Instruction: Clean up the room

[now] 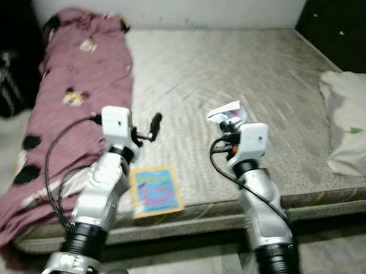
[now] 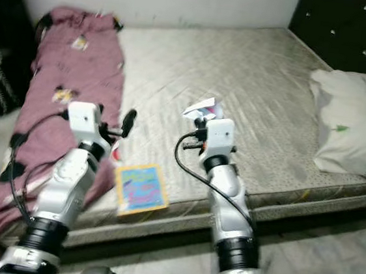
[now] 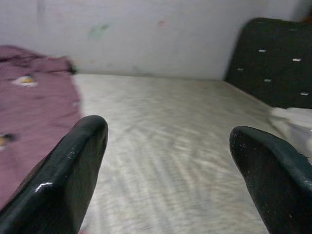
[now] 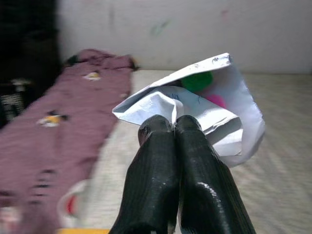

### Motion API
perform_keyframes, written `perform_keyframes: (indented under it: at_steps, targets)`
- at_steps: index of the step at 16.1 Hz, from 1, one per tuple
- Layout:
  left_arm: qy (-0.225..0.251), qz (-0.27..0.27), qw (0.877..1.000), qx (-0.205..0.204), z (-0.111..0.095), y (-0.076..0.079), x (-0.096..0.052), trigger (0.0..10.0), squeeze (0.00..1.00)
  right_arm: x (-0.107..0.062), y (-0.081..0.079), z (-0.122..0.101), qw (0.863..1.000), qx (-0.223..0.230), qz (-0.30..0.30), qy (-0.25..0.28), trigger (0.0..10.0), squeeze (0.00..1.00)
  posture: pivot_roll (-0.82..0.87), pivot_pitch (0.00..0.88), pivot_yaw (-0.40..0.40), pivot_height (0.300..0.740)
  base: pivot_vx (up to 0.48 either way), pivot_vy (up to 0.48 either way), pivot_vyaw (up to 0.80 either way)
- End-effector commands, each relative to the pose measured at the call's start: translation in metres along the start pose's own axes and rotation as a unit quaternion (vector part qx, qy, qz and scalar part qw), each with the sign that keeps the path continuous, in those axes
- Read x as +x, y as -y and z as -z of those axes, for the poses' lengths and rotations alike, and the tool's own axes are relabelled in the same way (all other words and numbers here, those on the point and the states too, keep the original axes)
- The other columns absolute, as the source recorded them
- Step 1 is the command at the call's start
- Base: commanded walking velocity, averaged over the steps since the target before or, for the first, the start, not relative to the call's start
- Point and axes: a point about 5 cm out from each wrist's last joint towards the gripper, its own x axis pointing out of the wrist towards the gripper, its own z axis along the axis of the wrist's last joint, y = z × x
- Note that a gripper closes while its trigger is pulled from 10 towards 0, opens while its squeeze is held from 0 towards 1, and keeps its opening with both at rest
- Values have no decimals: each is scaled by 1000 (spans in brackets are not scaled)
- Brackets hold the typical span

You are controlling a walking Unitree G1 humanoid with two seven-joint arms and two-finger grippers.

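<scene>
Crumpled paper (image 4: 195,112) is only pinched at its edge by the right gripper (image 4: 174,127), so it might slip onto the mattress (image 1: 242,71) while the left gripper (image 3: 168,141) sits spread and empty.

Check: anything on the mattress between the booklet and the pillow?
Only the right arm crosses there; the mattress between booklet and pillow is bare, per both eye views.

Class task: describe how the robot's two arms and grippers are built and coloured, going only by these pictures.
Both arms are silver metal with black ribbed joints, white box-shaped wrist housings and looping black cables. The left gripper and right gripper each have two long, glossy black fingers.
</scene>
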Motion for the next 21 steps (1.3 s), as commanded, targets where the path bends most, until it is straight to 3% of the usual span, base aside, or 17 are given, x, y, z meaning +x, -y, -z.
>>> perform_keyframes:
  at_steps: [1,14,21]
  targets:
    - [2,-5,1000,4,-3,-3,1,10000,0,3,-5,-6,1000,0,-12,11,10000,0,-10,0,27,740,0,480,0]
    - [-5,-13,1000,12,-1,-3,1,10000,0,3,-8,-7,1000,-3,-24,15,10000,0,-9,0,30,740,0,451,0]
    - [-6,-24,1000,14,-1,-5,2,10000,0,4,-9,-8,999,-9,-29,16,10000,0,-12,0,30,740,0,0,114]
